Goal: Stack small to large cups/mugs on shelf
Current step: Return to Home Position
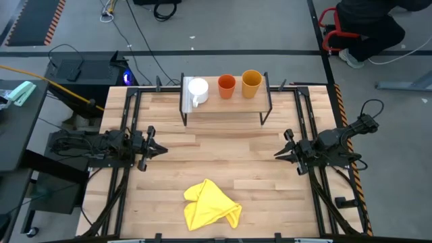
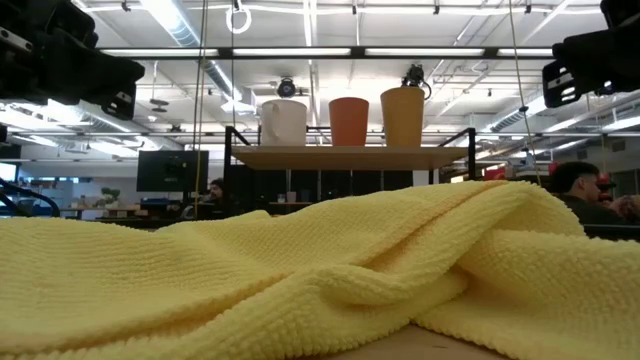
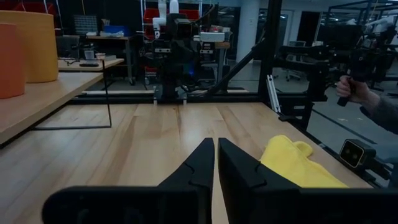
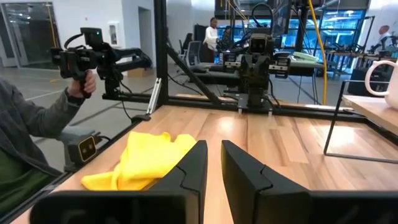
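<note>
The shelf (image 1: pixel 226 106) stands at the middle of the table's far edge on thin black legs. On its board, each upright on its base, stand the white mug (image 1: pixel 197 89) with its handle, the red-orange cup (image 1: pixel 226 86) and the taller yellow-orange cup (image 1: pixel 251 84), in a row from left to right; the low view shows the mug (image 2: pixel 283 122), the red-orange cup (image 2: pixel 349 121) and the yellow-orange cup (image 2: pixel 403 116). My left gripper (image 1: pixel 164 149) hovers shut at the table's left side. My right gripper (image 1: pixel 276 154) hovers slightly open at the right side. Neither touches anything.
A crumpled yellow cloth (image 1: pixel 210 204) lies on the table near its near edge and fills the low view (image 2: pixel 300 280). Bare wood lies between both grippers and the shelf. Beyond the table, a person's hand (image 4: pixel 81 81) holds a handheld device.
</note>
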### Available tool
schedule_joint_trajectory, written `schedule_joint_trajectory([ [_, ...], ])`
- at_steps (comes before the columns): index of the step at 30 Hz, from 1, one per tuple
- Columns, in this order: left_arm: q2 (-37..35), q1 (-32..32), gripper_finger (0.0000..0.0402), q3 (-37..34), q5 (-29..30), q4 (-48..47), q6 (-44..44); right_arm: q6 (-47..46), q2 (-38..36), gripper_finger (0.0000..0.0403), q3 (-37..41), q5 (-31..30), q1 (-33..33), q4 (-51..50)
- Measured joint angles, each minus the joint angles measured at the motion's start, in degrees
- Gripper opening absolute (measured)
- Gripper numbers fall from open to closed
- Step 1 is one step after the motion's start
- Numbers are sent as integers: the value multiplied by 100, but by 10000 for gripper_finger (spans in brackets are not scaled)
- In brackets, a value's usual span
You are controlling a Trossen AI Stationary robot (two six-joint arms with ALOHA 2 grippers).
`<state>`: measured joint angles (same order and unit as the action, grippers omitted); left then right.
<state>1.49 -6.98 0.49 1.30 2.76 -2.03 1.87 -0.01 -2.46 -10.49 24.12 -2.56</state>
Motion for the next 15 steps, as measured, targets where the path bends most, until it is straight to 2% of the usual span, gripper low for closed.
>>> schedule_joint_trajectory([
  [15,-1,0,35,0,0,0,120,-35,0,55,0,2,0,1],
])
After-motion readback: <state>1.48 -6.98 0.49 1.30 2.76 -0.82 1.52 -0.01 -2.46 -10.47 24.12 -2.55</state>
